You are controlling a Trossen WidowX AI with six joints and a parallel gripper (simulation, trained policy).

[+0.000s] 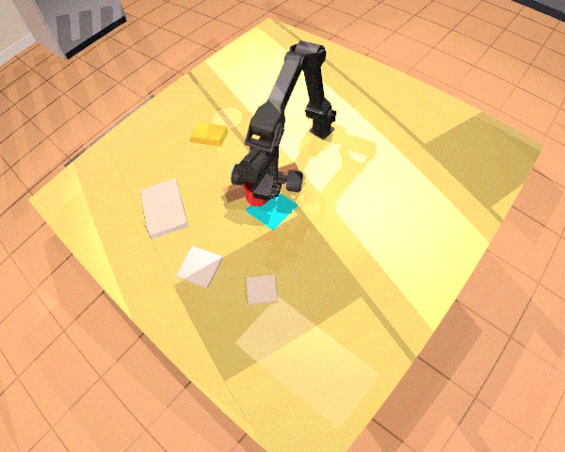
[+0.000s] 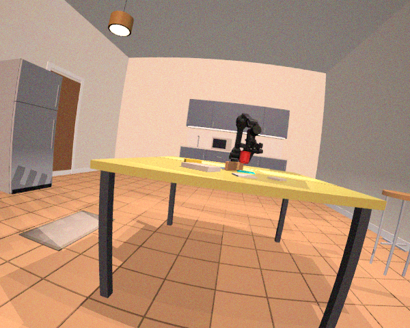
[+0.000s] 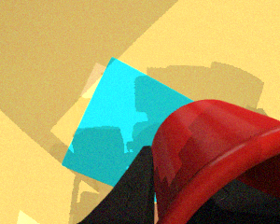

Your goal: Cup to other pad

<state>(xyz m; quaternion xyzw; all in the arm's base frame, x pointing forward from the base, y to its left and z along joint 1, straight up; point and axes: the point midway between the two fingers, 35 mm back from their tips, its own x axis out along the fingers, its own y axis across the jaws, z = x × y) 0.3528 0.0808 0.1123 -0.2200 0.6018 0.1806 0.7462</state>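
Red cup aloft in the hand, cyan pad just ahead and below

Gripper (image 1: 266, 190) (image 2: 249, 151) (image 3: 155, 196) closed on the wall of a smooth red round cup (image 1: 254, 199) (image 2: 244, 157) (image 3: 191, 145). One dark finger stands outside the wall; the other seems to be inside the mouth. Cup hangs beneath the hand, off the table (image 1: 141, 160) (image 2: 233, 186) (image 3: 23, 173).

Flat square cyan pad (image 1: 276, 212) (image 2: 245, 172) (image 3: 103, 112) lies lower than the hand and a little beyond it, likely the goal. Brown wooden bar (image 1: 234, 193) (image 2: 233, 165) runs below the hand, partly hidden by arm and cup from above.

Step in hand, my reading: the carry over the bar, nearly at the pad. To do it well: keep height until the whole base is past the bar, ease onward to the pad's middle, stop, let any sway die, then lower straight and slowly. Open only once the base sits flat; draw the fingers straight up so the inner one does not drag the rim.

Cup: tapers from a wide, rolled rim to a narrower base. Leans slightly in the exterior view, worth levelling before touchdown. Marbles not visible; cannot tell how full.
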